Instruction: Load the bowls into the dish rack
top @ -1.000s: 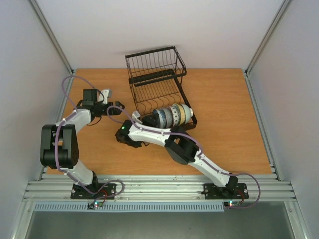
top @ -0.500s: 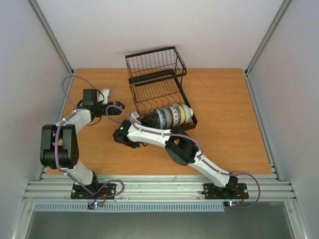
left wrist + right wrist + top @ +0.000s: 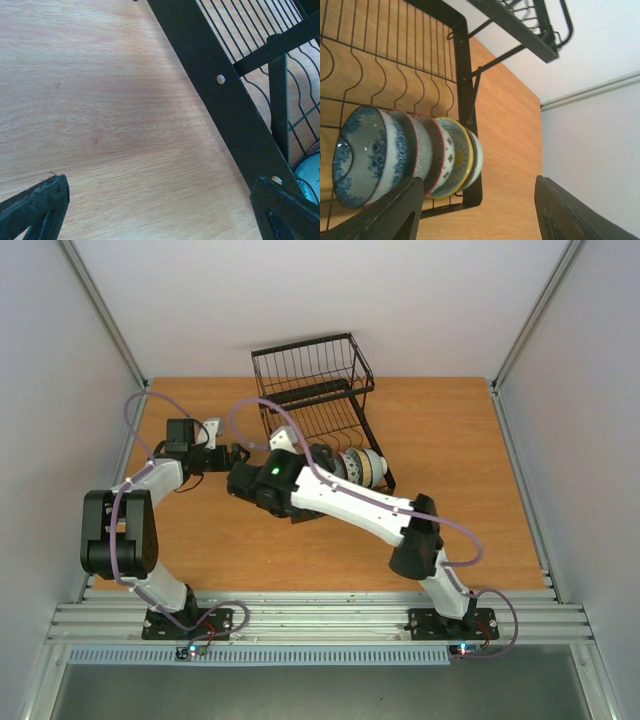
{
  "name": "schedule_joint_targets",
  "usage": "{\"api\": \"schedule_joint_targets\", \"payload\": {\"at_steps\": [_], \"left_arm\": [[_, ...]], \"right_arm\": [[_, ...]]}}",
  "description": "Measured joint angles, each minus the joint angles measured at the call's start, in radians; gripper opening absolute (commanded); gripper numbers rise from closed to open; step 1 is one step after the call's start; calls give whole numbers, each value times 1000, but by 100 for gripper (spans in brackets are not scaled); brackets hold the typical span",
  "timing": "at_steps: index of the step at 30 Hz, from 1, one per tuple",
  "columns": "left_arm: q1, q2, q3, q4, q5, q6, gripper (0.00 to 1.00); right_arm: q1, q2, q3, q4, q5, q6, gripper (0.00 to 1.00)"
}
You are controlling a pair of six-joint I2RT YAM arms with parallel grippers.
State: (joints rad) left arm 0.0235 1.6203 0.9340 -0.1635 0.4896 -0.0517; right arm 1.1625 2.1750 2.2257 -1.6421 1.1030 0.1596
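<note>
Several bowls (image 3: 348, 468) stand on edge in a row in the near slots of the black wire dish rack (image 3: 312, 390). In the right wrist view a blue-patterned bowl (image 3: 364, 155) is nearest and a yellow-rimmed bowl (image 3: 456, 155) sits farther along the rack (image 3: 461, 70). My right gripper (image 3: 479, 205) is open and empty, raised above the near-left end of the row. My left gripper (image 3: 232, 454) is open and empty, low over the table beside the rack's left frame (image 3: 226, 100). A pale bowl edge (image 3: 310, 172) shows through the wires.
The wooden table (image 3: 450, 460) is walled by pale panels on three sides. The rack's taller basket section (image 3: 310, 365) stands at the far end. My right arm (image 3: 350, 505) stretches diagonally across the table's near middle.
My right arm has lifted and swung from the table left of the rack up over the rack's near end, with its elbow moving right. The left arm has not moved.
</note>
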Motion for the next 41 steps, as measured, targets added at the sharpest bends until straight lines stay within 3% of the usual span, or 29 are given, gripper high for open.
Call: {"api": "schedule_joint_targets", "payload": {"at_steps": [5,15,22,25,41], "left_arm": [[0,0,0,0,-4,0,99],[0,-24,0,-5,-9,12,99],[0,-78,0,-4,-36,33,99],[0,-100,0,-3,-45,44,99],[1,-105,0,-5,-56,68,99]], "right_arm": [[-2,-159,-141,7,-61,21,63],[-100,-624,-693,326,-284,-66,67],[-325,-889,-988,550,-487,-84,78],[-453,-996,-1090,615,-582,-86,78],[-492,-944,-1118,651,-631,-48,73]]}}
